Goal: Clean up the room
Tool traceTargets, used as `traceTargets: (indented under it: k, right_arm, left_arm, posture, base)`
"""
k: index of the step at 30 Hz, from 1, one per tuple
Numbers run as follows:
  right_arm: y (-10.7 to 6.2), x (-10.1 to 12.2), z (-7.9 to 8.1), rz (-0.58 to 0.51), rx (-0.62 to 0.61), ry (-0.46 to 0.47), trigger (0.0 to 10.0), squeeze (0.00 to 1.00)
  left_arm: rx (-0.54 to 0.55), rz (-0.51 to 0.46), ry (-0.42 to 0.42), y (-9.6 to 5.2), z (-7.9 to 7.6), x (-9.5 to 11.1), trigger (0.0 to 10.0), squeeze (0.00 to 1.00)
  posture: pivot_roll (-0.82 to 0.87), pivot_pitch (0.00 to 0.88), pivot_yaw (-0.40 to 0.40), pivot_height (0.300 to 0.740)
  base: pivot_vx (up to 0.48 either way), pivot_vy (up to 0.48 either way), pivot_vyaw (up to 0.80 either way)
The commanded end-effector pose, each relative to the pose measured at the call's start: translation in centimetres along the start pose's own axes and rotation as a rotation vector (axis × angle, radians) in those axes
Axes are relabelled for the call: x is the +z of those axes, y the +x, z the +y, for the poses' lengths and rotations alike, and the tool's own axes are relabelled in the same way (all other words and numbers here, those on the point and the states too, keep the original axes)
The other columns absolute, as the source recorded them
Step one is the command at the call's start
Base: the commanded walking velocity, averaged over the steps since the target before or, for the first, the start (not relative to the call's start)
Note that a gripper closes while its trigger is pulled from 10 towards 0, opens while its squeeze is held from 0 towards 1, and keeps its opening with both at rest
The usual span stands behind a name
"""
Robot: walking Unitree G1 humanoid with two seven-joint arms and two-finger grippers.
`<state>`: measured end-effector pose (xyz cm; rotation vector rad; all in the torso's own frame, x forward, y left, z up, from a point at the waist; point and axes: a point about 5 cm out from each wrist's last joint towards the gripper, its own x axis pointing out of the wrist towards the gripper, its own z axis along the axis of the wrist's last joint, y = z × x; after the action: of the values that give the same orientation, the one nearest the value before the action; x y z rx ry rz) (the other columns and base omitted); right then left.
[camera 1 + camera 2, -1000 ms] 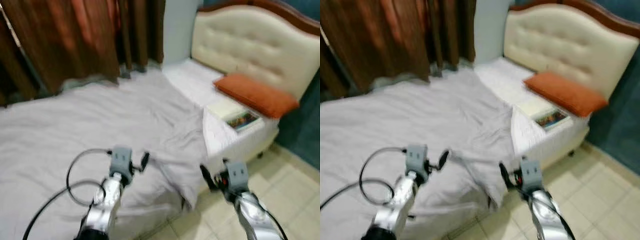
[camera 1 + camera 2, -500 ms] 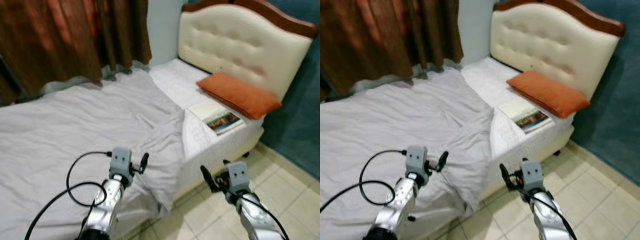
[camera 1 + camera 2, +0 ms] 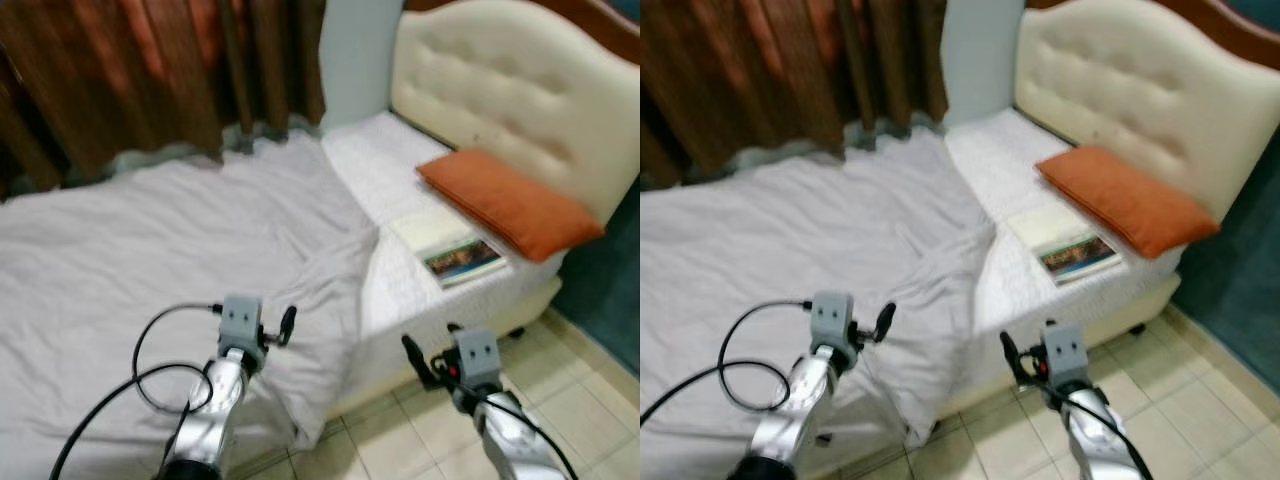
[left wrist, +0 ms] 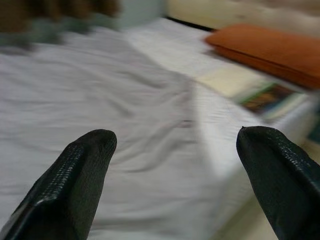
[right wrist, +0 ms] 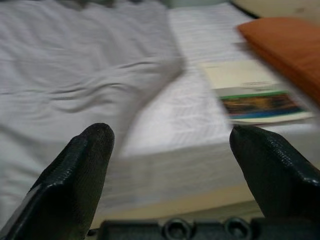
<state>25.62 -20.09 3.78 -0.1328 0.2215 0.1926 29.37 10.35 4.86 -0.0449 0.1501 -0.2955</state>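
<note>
**Open bed surface ahead, clutter at two o'clock**

The rumpled grey bedsheet [image 3: 150, 250] spreads flat from nine to twelve o'clock, with nothing standing on it. Its folded-back edge hangs over the bed's near corner at about one o'clock, above the beige tiled floor [image 3: 590, 400]. At two o'clock the closed book with a colourful cover [image 3: 450, 250] lies flat on the white mattress [image 3: 375, 165], just beside the orange rectangular pillow [image 3: 505, 200]. The cream tufted headboard [image 3: 510, 90] walls off that end, and brown curtains [image 3: 130, 70] close the far side.
</note>
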Motion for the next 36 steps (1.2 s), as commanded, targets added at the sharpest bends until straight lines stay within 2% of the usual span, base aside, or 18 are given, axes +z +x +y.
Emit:
traceTargets:
  k: [1,17,22,23,24,25,26,27,28,29,30,31,32,35,36]
  right_arm:
    - [0.4,0.7,0.4,-0.027,0.015,0.011,10.0,0.0]
    - [0.4,0.6,0.9,-0.017,0.031,0.012,10.0,0.0]
    - [-0.2,0.3,1.2,-0.004,0.044,0.014,10.0,0.0]
    - [-1.4,-0.2,1.5,0.022,0.067,0.011,10.0,0.0]
    - [-2.9,-0.4,1.7,0.045,0.086,0.01,10.0,0.0]
    - [-4.1,-0.6,1.9,0.066,0.102,0.011,10.0,0.0]
    - [-4.1,-0.6,1.9,0.066,0.102,0.011,10.0,0.0]
    - [-5.7,-0.7,2.1,0.093,0.122,0.014,10.0,0.0]
    - [-6.5,-1.1,2.3,0.113,0.135,0.012,10.0,0.0]
    - [-6.5,-1.1,2.3,0.113,0.135,0.012,10.0,0.0]
    - [-7.1,-1.2,2.4,0.124,0.145,0.009,10.0,0.0]
    - [-8.2,-1.1,2.6,0.137,0.155,0.008,10.0,0.0]
    - [-9.9,-0.9,3.0,0.16,0.169,0.005,10.0,0.0]
    - [-10.6,-0.7,3.2,0.17,0.177,0.008,10.0,0.0]
    - [-12.1,-0.1,3.4,0.191,0.19,0.005,10.0,0.0]
  left_arm:
    - [0.022,0.005,0.013,0.0,1.0,0.2,10.0,0.0]
    - [0.025,0.013,0.009,0.5,0.8,0.5,10.0,0.0]
    - [0.128,0.029,0.013,0.8,1.9,0.5,10.0,0.0]
    - [0.193,0.099,0.039,1.1,3.8,0.0,10.0,0.0]
    - [0.249,0.152,0.061,1.1,5.5,-0.4,10.0,0.0]
    - [0.291,0.19,0.077,1.0,6.9,-0.5,10.0,0.0]
    - [0.291,0.19,0.077,1.0,6.9,-0.5,10.0,0.0]
    - [0.319,0.228,0.113,0.7,8.1,-0.8,10.0,0.0]
    - [0.34,0.261,0.129,0.3,8.6,-1.3,10.0,0.0]
    - [0.34,0.261,0.129,0.3,8.6,-1.3,10.0,0.0]
    - [0.355,0.281,0.14,0.1,9.0,-1.5,10.0,0.0]
    - [0.388,0.297,0.151,-0.3,9.6,-1.7,10.0,0.0]
    - [0.476,0.308,0.17,-0.9,11.2,-1.6,10.0,0.0]
    - [0.52,0.308,0.189,-1.2,12.0,-1.4,10.0,0.0]
    - [0.582,0.291,0.175,-1.5,13.1,-1.0,10.0,0.0]
  posture:
    - [-0.14,0.008,0.024,0.74]
    - [-0.14,0.021,0.031,0.74]
    - [-0.15,0.045,0.029,0.74]
    - [-0.18,0.199,-0.005,0.74]
    - [-0.2,0.25,-0.02,0.74]
    - [-0.2,0.266,-0.024,0.74]
    - [-0.2,0.266,-0.024,0.74]
    - [-0.22,0.311,-0.031,0.74]
    - [-0.24,0.357,-0.043,0.74]
    - [-0.24,0.357,-0.043,0.74]
    - [-0.25,0.374,-0.05,0.74]
    - [-0.29,0.434,-0.076,0.74]
    - [-0.33,0.485,-0.104,0.74]
    - [-0.34,0.506,-0.113,0.74]
    - [-0.37,0.542,-0.135,0.74]
  base:
    - [0.469,0.0,0.0]
    - [0.463,0.0,0.0]
    - [0.458,0.0,0.0]
    - [0.0,0.0,0.0]
    - [0.0,0.0,0.0]
    - [0.0,0.0,0.0]
    - [0.0,0.0,0.0]
    - [0.0,0.0,0.0]
    - [0.0,0.0,0.0]
    - [0.0,0.0,0.0]
    - [0.0,0.0,0.0]
    - [0.0,0.0,0.0]
    - [0.0,0.0,0.0]
    - [0.0,0.0,0.0]
    - [0.0,0.0,0.0]
